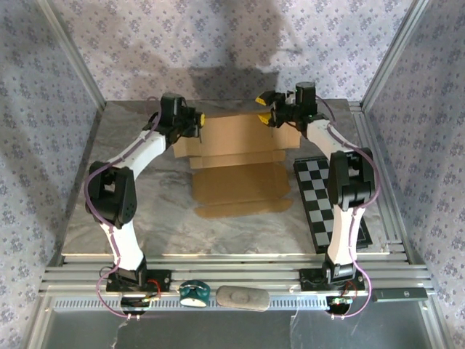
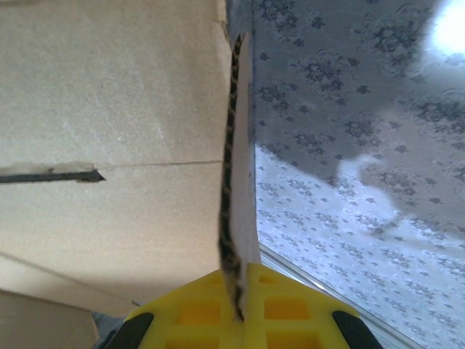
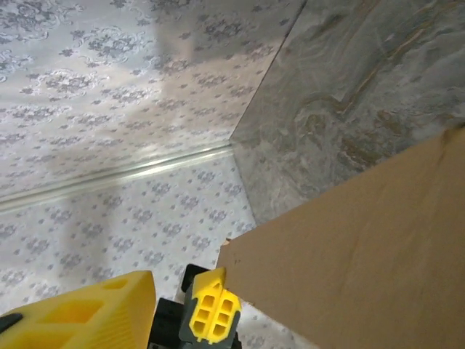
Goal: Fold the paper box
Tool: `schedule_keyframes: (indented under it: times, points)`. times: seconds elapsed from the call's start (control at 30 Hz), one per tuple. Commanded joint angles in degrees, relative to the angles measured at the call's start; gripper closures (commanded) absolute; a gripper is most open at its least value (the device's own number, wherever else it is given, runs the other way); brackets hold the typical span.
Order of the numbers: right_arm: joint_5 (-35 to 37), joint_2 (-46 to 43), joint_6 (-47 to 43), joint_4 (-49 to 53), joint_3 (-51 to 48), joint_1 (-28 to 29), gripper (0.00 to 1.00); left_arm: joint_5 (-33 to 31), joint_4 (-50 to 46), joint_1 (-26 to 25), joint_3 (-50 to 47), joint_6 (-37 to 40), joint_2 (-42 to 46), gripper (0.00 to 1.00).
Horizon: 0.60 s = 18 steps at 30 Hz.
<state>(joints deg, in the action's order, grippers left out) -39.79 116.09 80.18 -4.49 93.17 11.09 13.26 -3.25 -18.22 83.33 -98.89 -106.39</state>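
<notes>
The tan paper box [image 1: 240, 149] lies at the far middle of the table, its back panel raised and its front flap flat on the marble top. My left gripper [image 1: 197, 122] is at the box's left end. In the left wrist view the yellow fingers [image 2: 196, 313] are shut on a cardboard flap [image 2: 240, 182] seen edge-on, with the box wall [image 2: 109, 145] to its left. My right gripper [image 1: 263, 109] is at the box's right end. In the right wrist view this gripper [image 3: 156, 316] is open, and the cardboard [image 3: 363, 269] lies just beside one fingertip [image 3: 211, 313], not between the jaws.
A black-and-white checkered board [image 1: 323, 196] lies on the table to the right of the box. A teal object [image 1: 195, 292] and a grey oblong [image 1: 242, 297] rest on the near rail. Patterned walls [image 1: 240, 36] close in the back and sides.
</notes>
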Motion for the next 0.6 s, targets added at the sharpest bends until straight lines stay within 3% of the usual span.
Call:
schedule_keyframes:
  times: [0.0,0.23,0.57]
  points:
    - [9.94,-7.83,9.00,0.81,-3.27,4.43,0.37,-3.23,3.51,-1.16,-0.72,-0.07,2.37,1.00]
    - [19.14,-10.54,14.10,7.28,-6.36,11.51,0.39,-3.78,5.15,-1.97,-0.69,0.10,2.33,1.00]
    - [20.28,-2.84,15.12,6.86,1.75,11.64,0.48,-3.20,5.57,-2.44,-2.28,0.19,3.64,1.00]
